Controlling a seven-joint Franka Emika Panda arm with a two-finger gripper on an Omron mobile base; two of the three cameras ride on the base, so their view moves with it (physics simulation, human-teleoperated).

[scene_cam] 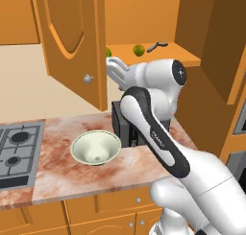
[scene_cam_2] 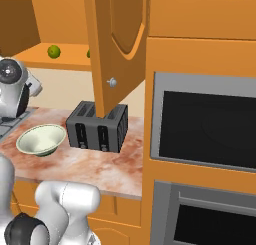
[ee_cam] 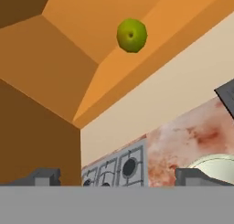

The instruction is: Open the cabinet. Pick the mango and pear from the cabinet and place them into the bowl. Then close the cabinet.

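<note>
The cabinet (scene_cam: 72,37) stands open, its left door swung out over the counter with a silver knob (scene_cam: 88,78). On its shelf lies a green fruit (scene_cam: 139,50), and a second green one (scene_cam: 108,52) is half hidden by the door edge. The hand view looks up at one round olive-green fruit with a dark stem dot, the pear (ee_cam: 132,35) by its colour, at the shelf's front edge. The mango is on the shelf too. My gripper (scene_cam: 113,64) is open and empty just below the shelf, its fingertips (ee_cam: 43,176) wide apart. The cream-green bowl (scene_cam: 95,147) sits on the counter below.
A black toaster (scene_cam_2: 97,126) stands to the right of the bowl, under the right cabinet door (scene_cam_2: 117,44). A gas hob (scene_cam: 17,150) lies at the counter's left. A dark utensil (scene_cam: 157,46) rests on the shelf. Built-in ovens (scene_cam_2: 210,124) fill the wall to the right.
</note>
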